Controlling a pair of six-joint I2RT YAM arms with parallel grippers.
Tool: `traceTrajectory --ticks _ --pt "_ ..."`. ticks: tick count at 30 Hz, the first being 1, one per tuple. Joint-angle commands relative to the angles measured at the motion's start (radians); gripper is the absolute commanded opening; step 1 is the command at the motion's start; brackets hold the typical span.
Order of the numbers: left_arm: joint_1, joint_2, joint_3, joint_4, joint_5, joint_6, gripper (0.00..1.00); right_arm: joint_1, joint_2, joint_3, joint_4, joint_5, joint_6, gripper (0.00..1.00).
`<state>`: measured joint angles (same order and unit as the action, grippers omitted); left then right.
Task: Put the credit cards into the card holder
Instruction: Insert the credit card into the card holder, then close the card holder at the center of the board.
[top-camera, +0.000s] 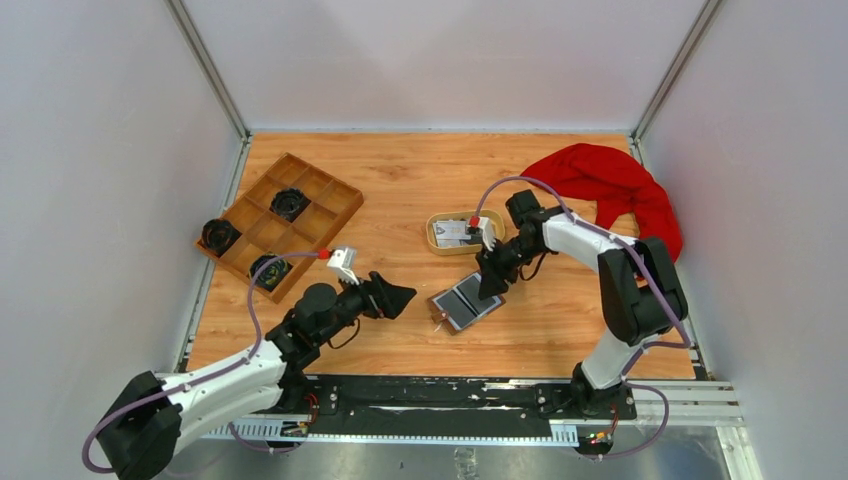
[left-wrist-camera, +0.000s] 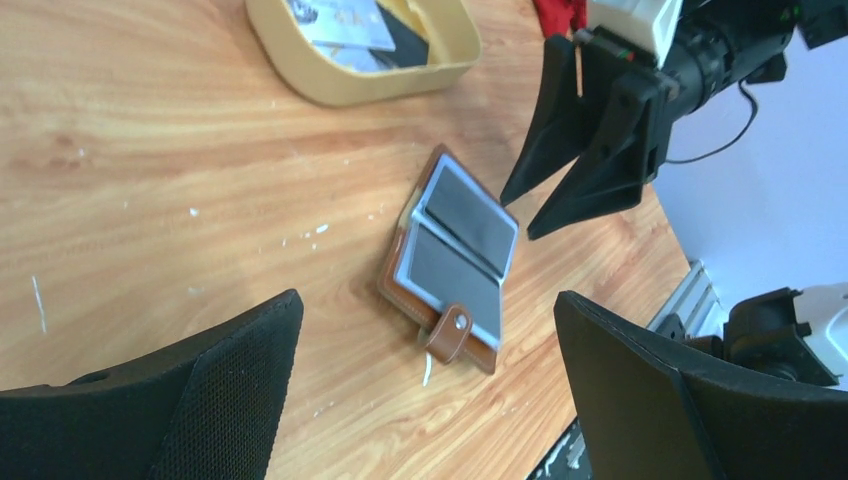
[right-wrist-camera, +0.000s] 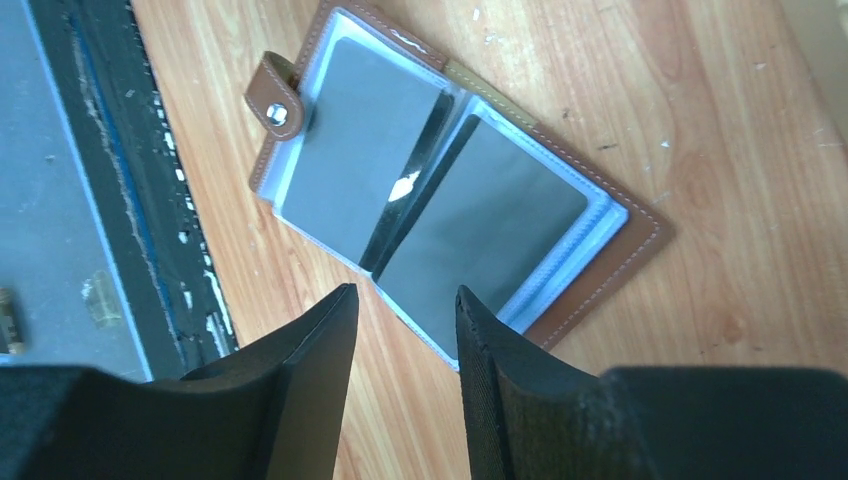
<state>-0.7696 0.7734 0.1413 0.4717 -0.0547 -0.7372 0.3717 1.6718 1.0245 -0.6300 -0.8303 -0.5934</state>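
Card holder (top-camera: 466, 301) lies open and flat on the wood table (top-camera: 400, 180), just right of center in the overhead frame. Brown cover down, grey pockets up, snap strap sticking out at its lower left. Credit cards (left-wrist-camera: 345, 20) sit stacked in the tan oval dish (left-wrist-camera: 330, 85) at the top of the left wrist frame, above the holder and apart from it. Whitish printed one on top, a black one under it, count unclear.

Handling, as a judgement: cards are light, thin, stiff and slick. They lie flat in the dish, so little to pinch; best taken by one short edge or tipped up against the dish wall. Holder is light and floppy, likely to slide or fold when a card is pushed in. Pin it at the cover edge or strap and feed the card in at a pocket mouth. Dark strip at the fold in the right wrist frame, cannot tell if it is a card.

Right gripper (right-wrist-camera: 405, 295): jaws a little apart, nothing between them, tips just over the holder's lower edge in its own frame, seemingly not touching. Left gripper (left-wrist-camera: 425, 300): jaws wide apart, empty, holder framed in the gap but farther ahead, no contact. Neither gripper is at the dish
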Motion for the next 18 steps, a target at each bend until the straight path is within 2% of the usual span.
traceTrajectory --ticks 1,6,10,13,18 --pt "0.012 0.014 -0.028 -0.016 0.096 -0.062 0.99 -0.022 0.017 0.033 -0.079 -0.143 0.017 0.46" --pt "0.012 0.184 0.029 -0.008 0.17 -0.123 0.9 -0.022 0.071 0.048 -0.093 -0.295 0.065 0.46" --pt "0.012 0.338 0.063 0.114 0.214 -0.166 0.8 -0.005 0.095 0.037 -0.048 -0.38 0.167 0.46" --pt "0.012 0.44 0.083 0.191 0.229 -0.196 0.76 0.046 0.082 -0.007 0.094 -0.347 0.312 0.46" --pt "0.012 0.538 0.083 0.283 0.221 -0.243 0.71 0.118 0.096 -0.017 0.203 -0.274 0.429 0.45"
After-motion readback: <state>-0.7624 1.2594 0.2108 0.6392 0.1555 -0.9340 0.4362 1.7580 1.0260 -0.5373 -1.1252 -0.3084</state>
